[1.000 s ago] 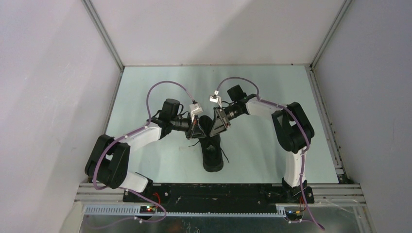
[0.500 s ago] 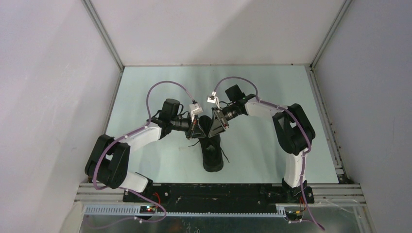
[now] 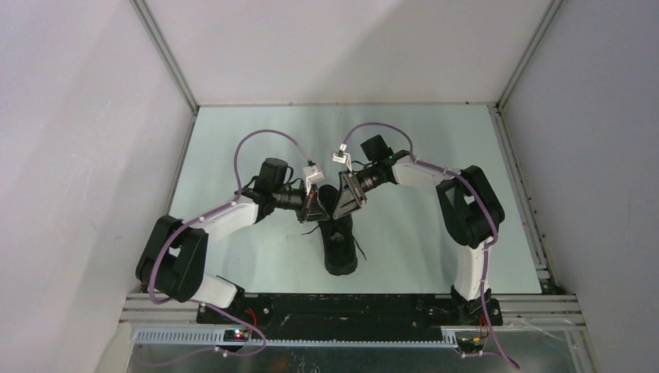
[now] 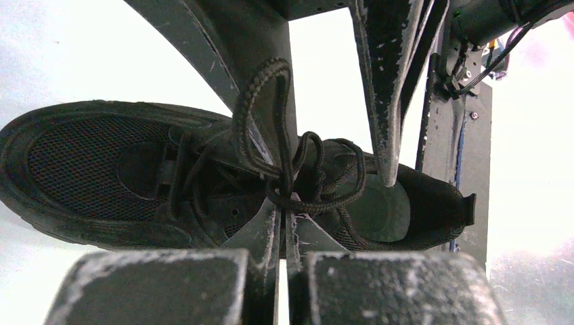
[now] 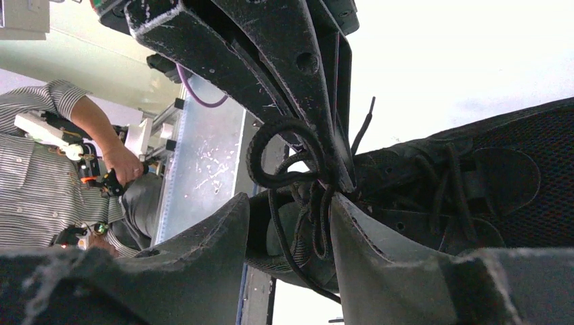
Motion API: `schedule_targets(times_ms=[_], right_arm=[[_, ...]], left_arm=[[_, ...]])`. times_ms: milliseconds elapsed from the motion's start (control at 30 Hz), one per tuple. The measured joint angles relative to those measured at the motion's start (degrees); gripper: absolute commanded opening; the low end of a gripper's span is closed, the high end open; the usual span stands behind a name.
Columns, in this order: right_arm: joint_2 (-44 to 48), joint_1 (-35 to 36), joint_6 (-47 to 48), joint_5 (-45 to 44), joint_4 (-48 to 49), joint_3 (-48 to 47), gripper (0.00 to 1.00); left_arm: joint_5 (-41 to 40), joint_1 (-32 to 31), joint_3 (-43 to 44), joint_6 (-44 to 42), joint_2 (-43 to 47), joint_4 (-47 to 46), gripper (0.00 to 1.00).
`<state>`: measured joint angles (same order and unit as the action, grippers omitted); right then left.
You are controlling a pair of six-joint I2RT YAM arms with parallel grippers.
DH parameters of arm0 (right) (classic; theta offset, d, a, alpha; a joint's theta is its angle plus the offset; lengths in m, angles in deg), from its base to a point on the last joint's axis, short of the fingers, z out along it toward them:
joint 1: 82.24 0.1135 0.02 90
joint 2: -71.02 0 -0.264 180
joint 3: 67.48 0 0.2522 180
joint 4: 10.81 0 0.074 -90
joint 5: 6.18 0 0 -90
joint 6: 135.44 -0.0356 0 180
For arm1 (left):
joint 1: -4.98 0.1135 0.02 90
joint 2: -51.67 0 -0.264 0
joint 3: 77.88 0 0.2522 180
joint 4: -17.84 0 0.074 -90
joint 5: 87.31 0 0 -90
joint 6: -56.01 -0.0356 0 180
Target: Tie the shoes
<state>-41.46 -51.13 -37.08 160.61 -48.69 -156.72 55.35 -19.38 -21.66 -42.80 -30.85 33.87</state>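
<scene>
Top external view had the black sneaker (image 3: 340,247) sitting on the pale green worktop (image 3: 233,148), about midway between the left and right edges and closer to the near edge than the far one, lying lengthwise toward the near edge. Both arms leaned in over its far end, with the left gripper (image 3: 313,211) and right gripper (image 3: 340,207) just beside each other, almost nose to nose.

Left wrist view was the good one. The left gripper (image 4: 285,220) had its jaws pressed together, and the laces (image 4: 298,189) bunched into a loose tangle right at its tips, so it looked like it was pinching a strand there. One lace loop (image 4: 260,115) stood up from that tangle against one of the right gripper's fingers (image 4: 254,61). Couldn't tell if it was actually hooked round the finger or just lying in front of it. The mesh toe (image 4: 74,159) was off to the left of that shot, and the heel opening (image 4: 379,210) sat under the other right finger.

Right wrist view showed the right gripper (image 5: 288,213) with a middling gap between its jaws, closed on nothing, straddling the tangle while the loop (image 5: 271,159) curled above. A person in a striped shirt (image 5: 34,176) was off to the left of that shot.
</scene>
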Motion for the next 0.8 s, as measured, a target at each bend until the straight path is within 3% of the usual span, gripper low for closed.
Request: schedule_targets(times_ms=[467,800], right_arm=[[2.56,2.23,2.34,-8.00,-1.16,0.00,0.47],[2.84,2.58,3.89,-10.69,-1.49,0.00,0.14]], left_arm=[[-1.42,-0.11,0.42,1.84,-0.31,0.13,0.00],[-1.53,-0.11,0.42,1.95,-0.31,-0.02,0.00]])
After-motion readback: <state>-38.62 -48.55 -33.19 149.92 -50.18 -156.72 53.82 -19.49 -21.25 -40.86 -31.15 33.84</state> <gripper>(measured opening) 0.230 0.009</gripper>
